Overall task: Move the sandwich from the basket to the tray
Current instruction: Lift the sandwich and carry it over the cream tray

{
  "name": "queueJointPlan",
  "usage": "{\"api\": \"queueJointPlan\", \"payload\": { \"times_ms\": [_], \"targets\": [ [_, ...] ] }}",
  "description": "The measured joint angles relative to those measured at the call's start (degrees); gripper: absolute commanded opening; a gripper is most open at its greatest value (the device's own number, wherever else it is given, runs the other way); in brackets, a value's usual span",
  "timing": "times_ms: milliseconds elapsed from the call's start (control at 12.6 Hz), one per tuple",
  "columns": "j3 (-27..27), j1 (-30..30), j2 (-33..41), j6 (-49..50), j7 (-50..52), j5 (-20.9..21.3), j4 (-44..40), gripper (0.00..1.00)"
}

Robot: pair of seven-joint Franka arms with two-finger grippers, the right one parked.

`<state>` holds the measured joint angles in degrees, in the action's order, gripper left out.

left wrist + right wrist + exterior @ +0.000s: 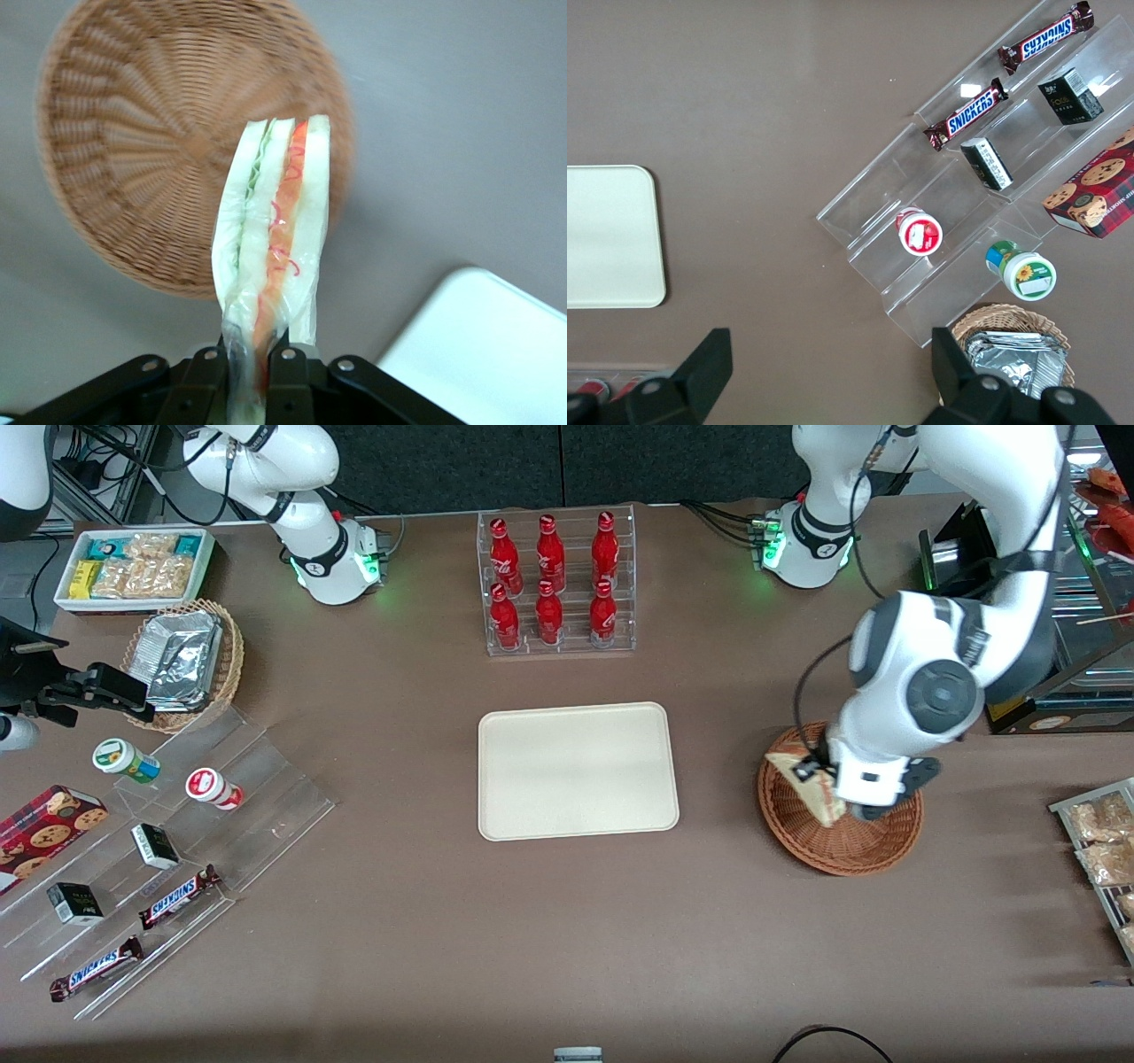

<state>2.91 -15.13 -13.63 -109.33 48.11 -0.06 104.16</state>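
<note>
My gripper (819, 775) (251, 359) is shut on the sandwich (808, 788) (273, 248), a plastic-wrapped wedge of pale bread with red-orange and white filling. It holds the wedge lifted above the reddish-brown wicker basket (837, 841) (142, 133), over the part of the rim nearest the tray. Nothing else shows in the basket. The cream-white tray (578, 771) (496, 345) lies flat at the table's middle with nothing on it, a short gap of bare table between it and the basket.
A clear rack of red bottles (556, 584) stands farther from the front camera than the tray. Toward the parked arm's end lie a tan basket of foil packets (184, 662), a white bin of snacks (133, 568) and an acrylic stand with candy bars (168, 850). Packaged snacks (1103, 850) sit at the working arm's end.
</note>
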Motion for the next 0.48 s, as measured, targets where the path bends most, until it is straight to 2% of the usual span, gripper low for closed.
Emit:
{"api": "queueJointPlan", "payload": {
  "times_ms": [319, 478],
  "targets": [
    [0.21, -8.85, -1.36, -0.13, -0.52, -0.35, -3.69, 0.0],
    [0.26, -12.96, -4.78, -0.31, -0.88, -1.0, -6.92, 0.0]
  ]
}}
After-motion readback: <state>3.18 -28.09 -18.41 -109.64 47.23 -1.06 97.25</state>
